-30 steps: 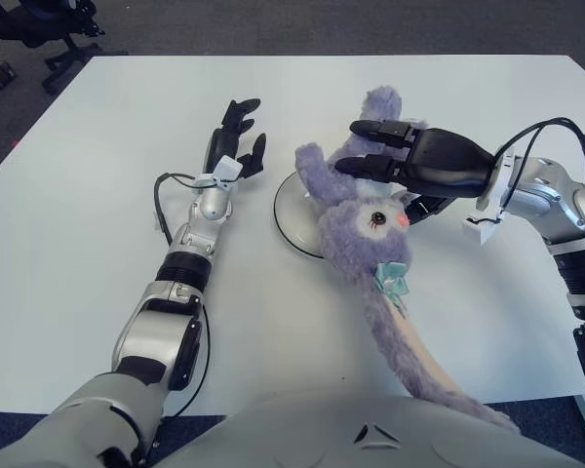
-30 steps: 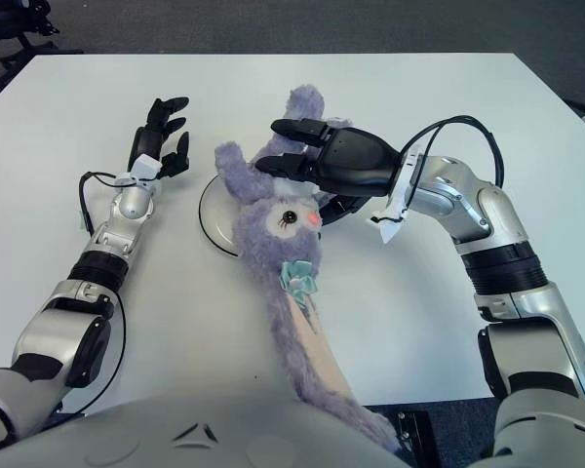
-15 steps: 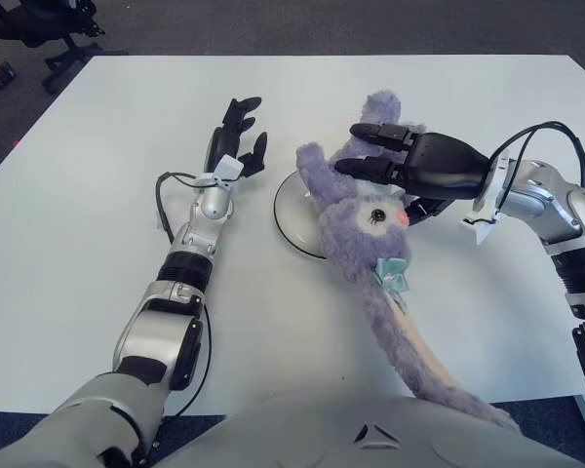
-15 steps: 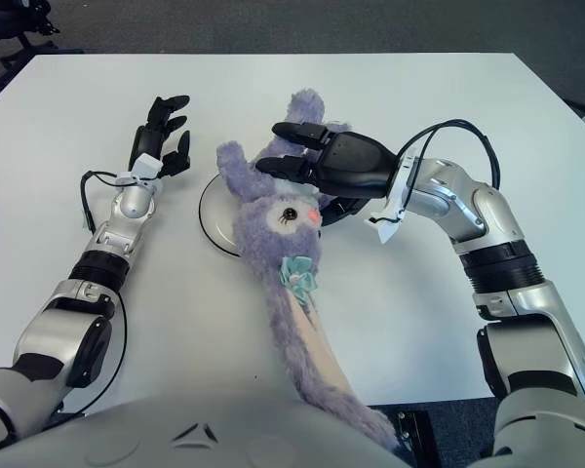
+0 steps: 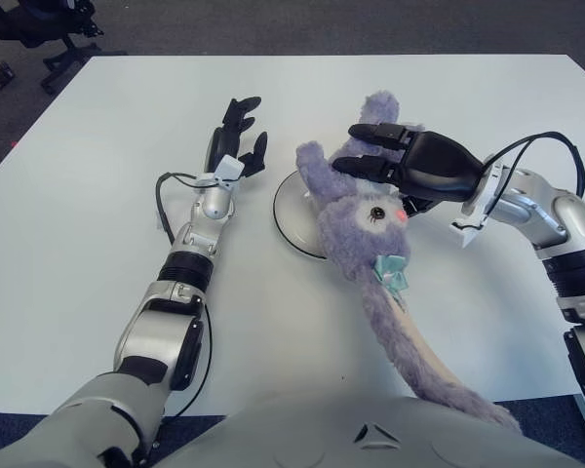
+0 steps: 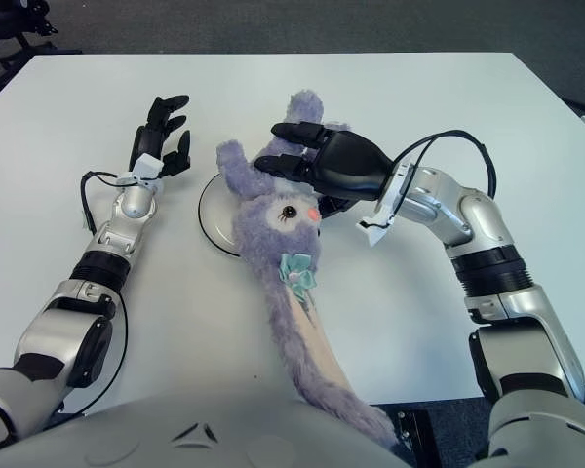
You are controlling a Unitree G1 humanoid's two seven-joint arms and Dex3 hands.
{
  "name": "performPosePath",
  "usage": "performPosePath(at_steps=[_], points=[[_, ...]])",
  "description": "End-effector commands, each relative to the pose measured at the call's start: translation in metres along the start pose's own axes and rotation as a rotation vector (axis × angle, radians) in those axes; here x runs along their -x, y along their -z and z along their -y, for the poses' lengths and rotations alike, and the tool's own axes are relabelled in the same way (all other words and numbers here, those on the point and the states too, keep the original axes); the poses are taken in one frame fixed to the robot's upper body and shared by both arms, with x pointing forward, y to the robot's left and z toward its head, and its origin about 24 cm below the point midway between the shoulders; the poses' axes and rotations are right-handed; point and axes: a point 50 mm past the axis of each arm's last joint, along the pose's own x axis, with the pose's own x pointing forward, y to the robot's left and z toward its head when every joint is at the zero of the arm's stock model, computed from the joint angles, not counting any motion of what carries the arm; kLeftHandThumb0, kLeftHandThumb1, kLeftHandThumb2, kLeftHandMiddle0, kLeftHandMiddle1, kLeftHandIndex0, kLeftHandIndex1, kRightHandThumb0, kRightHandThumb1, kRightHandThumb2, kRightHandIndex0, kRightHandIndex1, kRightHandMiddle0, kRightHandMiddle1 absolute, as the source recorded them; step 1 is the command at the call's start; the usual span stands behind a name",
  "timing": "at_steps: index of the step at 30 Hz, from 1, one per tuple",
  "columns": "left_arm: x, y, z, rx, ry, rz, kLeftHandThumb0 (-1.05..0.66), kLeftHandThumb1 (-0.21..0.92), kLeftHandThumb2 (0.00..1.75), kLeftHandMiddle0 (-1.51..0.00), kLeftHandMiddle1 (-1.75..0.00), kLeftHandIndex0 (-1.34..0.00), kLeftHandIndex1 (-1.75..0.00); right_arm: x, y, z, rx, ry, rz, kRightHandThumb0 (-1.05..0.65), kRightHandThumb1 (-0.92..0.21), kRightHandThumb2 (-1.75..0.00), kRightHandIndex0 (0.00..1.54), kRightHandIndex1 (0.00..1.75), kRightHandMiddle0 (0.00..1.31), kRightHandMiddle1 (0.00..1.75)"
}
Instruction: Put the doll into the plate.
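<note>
A long purple plush doll with a teal bow lies with its head and ears over the right half of a white round plate. Its body trails off the plate toward the table's near edge. My right hand comes in from the right and is open over the top of the doll's head, black fingers over it between the ears and thumb by the pink nose. My left hand shows just left of the plate, fingers spread, holding nothing.
The white table spans the view. Office chair legs stand on the dark floor beyond the far left corner. A cable loops above my right forearm.
My right hand and forearm have shifted slightly left and nearer, still on the doll's head. The doll and left hand have barely moved.
</note>
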Motion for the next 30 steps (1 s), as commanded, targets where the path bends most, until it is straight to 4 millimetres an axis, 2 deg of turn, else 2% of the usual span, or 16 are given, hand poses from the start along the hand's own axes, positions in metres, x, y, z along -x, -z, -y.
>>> performPosePath(at_steps=[1,11,19,30], points=[[0.000,-0.002,-0.001,-0.012,-0.006,0.007,-0.52,0.92,0.81,-0.46,-0.42,-0.23,-0.66,0.004,0.001,-0.005,-0.070,0.027,0.038,0.00,-0.80,-0.54,0.31,1.69,0.46,1.26],[0.000,-0.002,0.000,-0.011,-0.007,0.008,-0.52,0.92,0.81,-0.46,-0.42,-0.23,-0.65,0.009,0.008,-0.007,-0.110,0.075,0.137,0.00,-0.73,-0.66,0.32,1.75,0.44,1.36],[0.000,-0.002,0.000,-0.011,-0.006,0.008,-0.52,0.92,0.81,-0.46,-0.42,-0.23,-0.64,0.008,0.012,-0.009,-0.128,0.074,0.130,0.00,-0.63,-0.84,0.38,1.75,0.42,1.45],[0.000,-0.002,0.001,-0.007,-0.004,0.005,-0.52,0.92,0.81,-0.45,-0.43,-0.24,-0.63,0.008,0.017,-0.006,-0.089,0.083,0.107,0.00,-0.55,-0.99,0.41,1.75,0.34,1.62]])
